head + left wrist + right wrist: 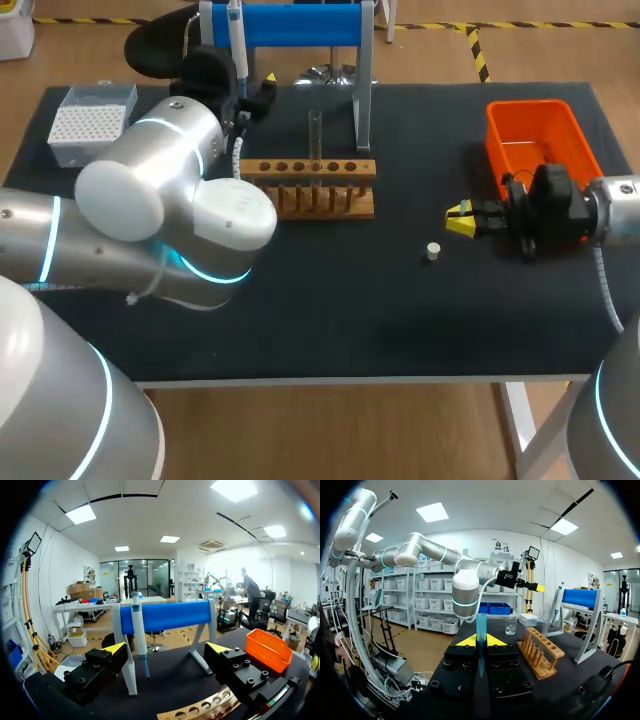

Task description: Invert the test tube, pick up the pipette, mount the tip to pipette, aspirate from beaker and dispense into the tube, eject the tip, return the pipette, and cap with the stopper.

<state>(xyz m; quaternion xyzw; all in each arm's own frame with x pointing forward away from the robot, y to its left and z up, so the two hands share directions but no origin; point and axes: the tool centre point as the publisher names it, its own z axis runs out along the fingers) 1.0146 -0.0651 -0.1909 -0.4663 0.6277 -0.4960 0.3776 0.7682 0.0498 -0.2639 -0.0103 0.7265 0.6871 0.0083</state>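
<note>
1. No writing, number or sign can be read on the surface (pixel 330 320) or on anything it carries.
2. The left arm's white joint cap (pixel 236 212) bears a faint grey mark, too small to make out.

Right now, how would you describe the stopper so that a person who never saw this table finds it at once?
Start from the black table and find the wooden rack and the orange bin. Between them, just nearer the front edge than the right gripper, which holds a blue pipette tip, lies the stopper. It is the only small, pale, round piece, alone, touching nothing.
</note>
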